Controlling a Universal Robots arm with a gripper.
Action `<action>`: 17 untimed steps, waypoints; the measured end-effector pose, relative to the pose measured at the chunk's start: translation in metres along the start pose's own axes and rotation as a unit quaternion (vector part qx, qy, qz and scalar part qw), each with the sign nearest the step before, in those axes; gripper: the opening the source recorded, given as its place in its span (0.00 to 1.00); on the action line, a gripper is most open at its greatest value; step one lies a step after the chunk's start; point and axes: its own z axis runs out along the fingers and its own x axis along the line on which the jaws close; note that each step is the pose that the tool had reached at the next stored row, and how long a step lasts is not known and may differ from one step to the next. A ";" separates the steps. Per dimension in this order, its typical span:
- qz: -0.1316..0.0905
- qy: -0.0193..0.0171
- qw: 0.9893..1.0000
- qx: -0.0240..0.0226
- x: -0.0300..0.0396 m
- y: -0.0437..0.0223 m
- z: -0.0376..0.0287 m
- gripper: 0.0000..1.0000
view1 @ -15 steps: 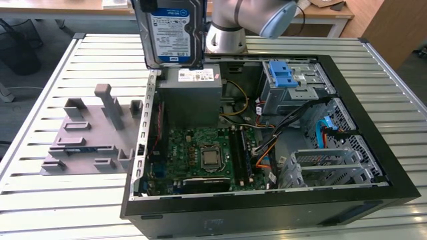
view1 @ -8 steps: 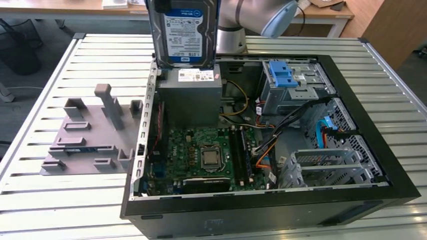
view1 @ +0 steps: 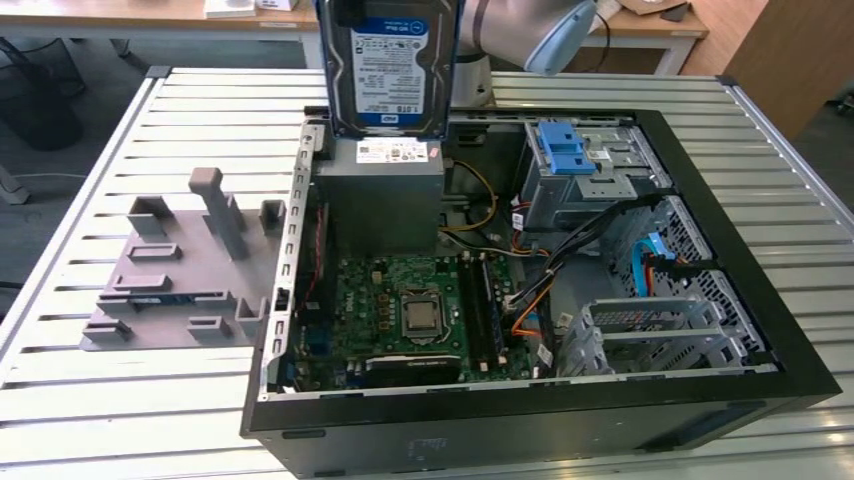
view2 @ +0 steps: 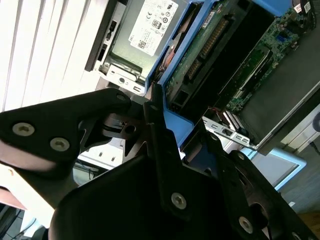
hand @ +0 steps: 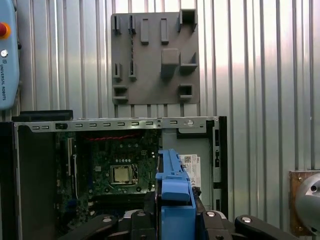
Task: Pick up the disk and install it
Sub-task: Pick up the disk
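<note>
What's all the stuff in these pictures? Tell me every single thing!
disk: one, silver, blue bracket, held above the case
computer case: one, black, open, on the table
motherboard: one, green, inside the case
power-supply box: one, grey, inside the case, below the disk
drive cage: one, grey with blue latch, inside the case, toward the exterior view's right
fixture plate: one, grey, on the table, at the exterior view's left of the case
table: one, white slats, under the case
robot arm: one, pale grey, behind the disk
gripper: one, black, shut on the disk's blue bracket
</note>
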 end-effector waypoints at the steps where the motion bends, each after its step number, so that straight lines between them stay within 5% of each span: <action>1: 0.000 0.000 1.000 0.000 0.0000 -0.0001 0.0000 0.36; 8: 0.000 0.000 1.000 0.000 0.0017 -0.0032 0.0000 0.36; 17: 0.000 0.000 1.000 0.000 0.0146 -0.0097 0.0001 0.36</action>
